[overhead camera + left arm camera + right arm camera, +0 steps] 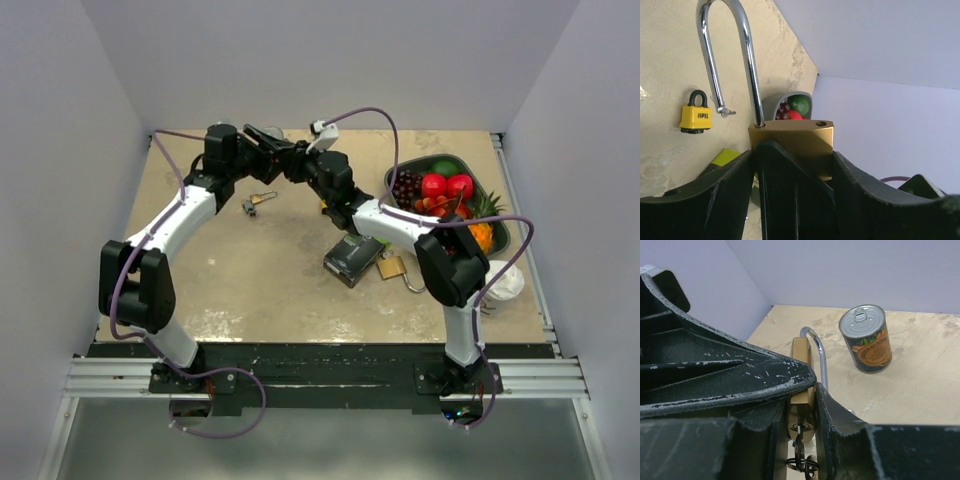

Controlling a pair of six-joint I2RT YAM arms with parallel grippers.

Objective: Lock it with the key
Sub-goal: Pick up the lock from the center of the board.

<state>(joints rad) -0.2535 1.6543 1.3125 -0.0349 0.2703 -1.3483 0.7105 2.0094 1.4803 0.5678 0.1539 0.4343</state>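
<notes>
A brass padlock [795, 137] with its steel shackle [740, 50] swung open is held above the table, and my left gripper [792, 160] is opening around its body. In the right wrist view the same padlock [802, 352] appears edge-on. The key [801, 429] is in its underside, with key rings [802, 462] dangling below. My right gripper [815, 390] is shut on the padlock's body. From above, the left gripper [268, 155] and the right gripper [300, 165] meet at the back of the table.
A small yellow padlock [696, 117] lies on the table below the grippers. A tin can [866, 339] stands at the back. A fruit bowl [497, 215] is at the right, with a black box [352, 260], another brass padlock [392, 267] and a white object [505, 280] nearer the front.
</notes>
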